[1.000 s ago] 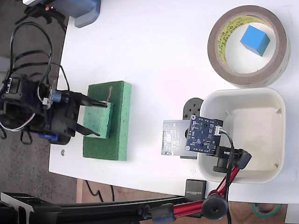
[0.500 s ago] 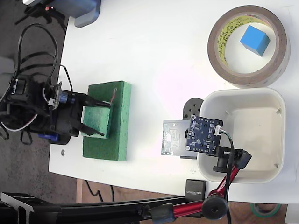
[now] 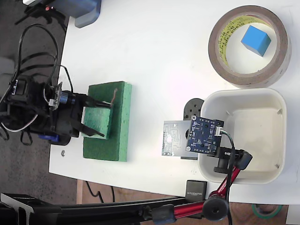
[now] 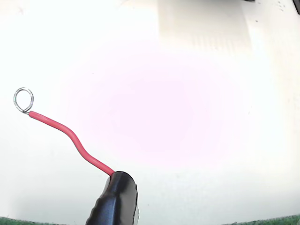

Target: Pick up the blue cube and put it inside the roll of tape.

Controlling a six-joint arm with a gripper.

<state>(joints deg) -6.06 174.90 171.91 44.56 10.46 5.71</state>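
In the fixed view, the arm (image 3: 33,108) sits at the far left, off the edge of the white table (image 3: 154,61), with black cables looped above it. Its gripper (image 3: 101,119) reaches right over a green foam block (image 3: 110,122), the two dark fingers (image 3: 96,104) spread apart and straddling a paler green sponge (image 3: 99,121) that lies on the foam; whether they touch it cannot be told. A thin red wire (image 3: 112,96) pokes out near the upper finger.

The wrist view shows one black fingertip (image 4: 115,199) at the bottom edge and the red wire (image 4: 70,138) curving up and left from it, ending in a small metal ring (image 4: 23,100). Behind it lies bright, washed-out white table (image 4: 164,117), with strips of green foam (image 4: 276,219) along the bottom corners.

Further right in the fixed view, a dark-blue circuit board (image 3: 204,136) is held by a red-and-black clamp arm (image 3: 225,185) over the left rim of a white tub (image 3: 281,140). A pale plate (image 3: 174,138) and a black round part (image 3: 193,110) lie just left of the board. The tub's inside looks bare.

At the top right lies the tape roll (image 3: 220,58), flat on the table, just above the tub. The blue cube (image 3: 256,40) sits inside its ring, right of the centre, on the table surface, well apart from the gripper.
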